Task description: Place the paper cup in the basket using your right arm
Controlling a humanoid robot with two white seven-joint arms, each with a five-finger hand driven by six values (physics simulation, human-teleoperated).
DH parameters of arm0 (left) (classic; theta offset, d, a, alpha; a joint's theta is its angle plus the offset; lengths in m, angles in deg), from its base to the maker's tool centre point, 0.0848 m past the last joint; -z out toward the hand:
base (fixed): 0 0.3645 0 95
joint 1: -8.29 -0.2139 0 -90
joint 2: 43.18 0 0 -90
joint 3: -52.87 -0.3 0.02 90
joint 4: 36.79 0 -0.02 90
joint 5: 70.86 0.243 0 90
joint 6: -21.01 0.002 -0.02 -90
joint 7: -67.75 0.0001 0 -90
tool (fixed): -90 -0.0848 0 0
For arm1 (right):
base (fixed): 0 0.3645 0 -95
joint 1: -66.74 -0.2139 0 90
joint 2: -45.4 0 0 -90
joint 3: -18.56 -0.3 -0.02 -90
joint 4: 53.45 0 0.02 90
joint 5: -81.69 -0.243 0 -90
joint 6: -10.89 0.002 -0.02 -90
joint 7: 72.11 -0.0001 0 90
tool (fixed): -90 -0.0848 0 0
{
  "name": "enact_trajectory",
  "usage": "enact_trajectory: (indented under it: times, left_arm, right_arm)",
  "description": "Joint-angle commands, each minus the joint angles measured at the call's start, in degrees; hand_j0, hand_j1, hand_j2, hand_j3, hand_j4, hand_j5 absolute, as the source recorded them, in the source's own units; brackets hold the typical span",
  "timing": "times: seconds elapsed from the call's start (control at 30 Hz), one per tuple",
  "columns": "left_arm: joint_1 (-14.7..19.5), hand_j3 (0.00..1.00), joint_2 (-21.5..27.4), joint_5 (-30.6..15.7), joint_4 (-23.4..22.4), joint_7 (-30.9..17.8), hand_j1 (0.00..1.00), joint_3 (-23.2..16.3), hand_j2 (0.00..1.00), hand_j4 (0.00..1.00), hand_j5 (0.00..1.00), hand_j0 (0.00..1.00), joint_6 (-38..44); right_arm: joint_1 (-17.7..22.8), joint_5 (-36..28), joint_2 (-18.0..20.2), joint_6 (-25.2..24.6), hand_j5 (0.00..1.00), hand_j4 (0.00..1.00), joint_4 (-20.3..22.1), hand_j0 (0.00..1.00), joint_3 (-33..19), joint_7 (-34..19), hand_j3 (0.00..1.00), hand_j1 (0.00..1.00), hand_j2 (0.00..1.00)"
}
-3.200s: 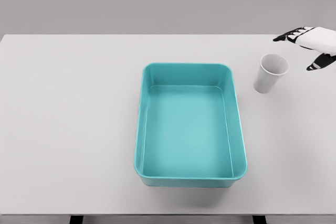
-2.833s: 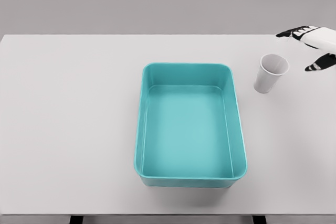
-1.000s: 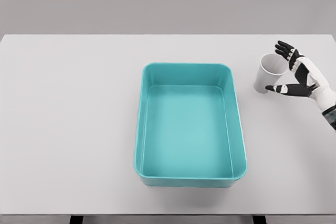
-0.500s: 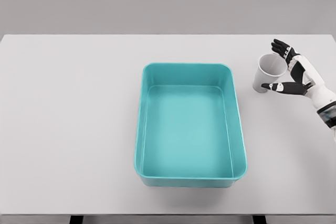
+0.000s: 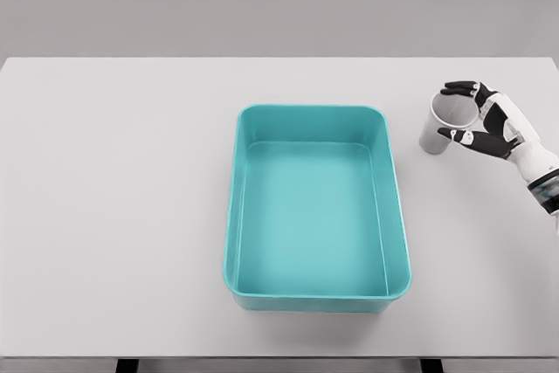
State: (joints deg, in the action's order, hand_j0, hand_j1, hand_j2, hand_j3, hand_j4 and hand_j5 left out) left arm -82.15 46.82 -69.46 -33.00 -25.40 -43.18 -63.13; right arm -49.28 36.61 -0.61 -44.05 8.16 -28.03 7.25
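A white paper cup stands upright on the white table, to the right of the teal basket and apart from it. My right hand comes in from the right edge and wraps the cup. Its black fingers curl over the far side of the rim, and the thumb presses the near side. The basket is a rectangular tub in the middle of the table with nothing inside. My left arm is out of sight.
The table's far edge runs just behind the cup and hand. A strip of bare table lies between the basket's right wall and the cup.
My right hand came down from the far right corner to the cup, and its fingers closed around it. The cup slid slightly left toward the basket.
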Motion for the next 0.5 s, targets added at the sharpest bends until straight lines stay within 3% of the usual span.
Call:
enact_trajectory:
  times: [0.0,0.13,0.47]
  left_arm:
    - [0.0,1.0,0.0,0.01,-0.01,-0.01,1.0,-0.01,1.0,1.0,1.0,1.0,-0.05]
    - [0.0,1.0,0.0,0.01,-0.01,-0.01,1.0,-0.01,1.0,1.0,1.0,1.0,0.04]
    - [0.0,1.0,0.0,0.01,-0.01,-0.01,1.0,-0.01,1.0,1.0,1.0,1.0,0.04]
  right_arm:
    - [-0.17,0.09,0.39,-0.06,0.62,0.62,0.17,0.62,0.01,0.09,0.62,0.62,0.62]
    - [-2.02,0.35,0.66,-0.06,0.63,0.63,0.61,0.63,0.01,0.09,0.63,0.63,0.63]
    - [-5.1,8.43,4.96,-0.06,0.63,0.63,8.17,0.63,0.09,0.09,0.63,0.63,0.63]
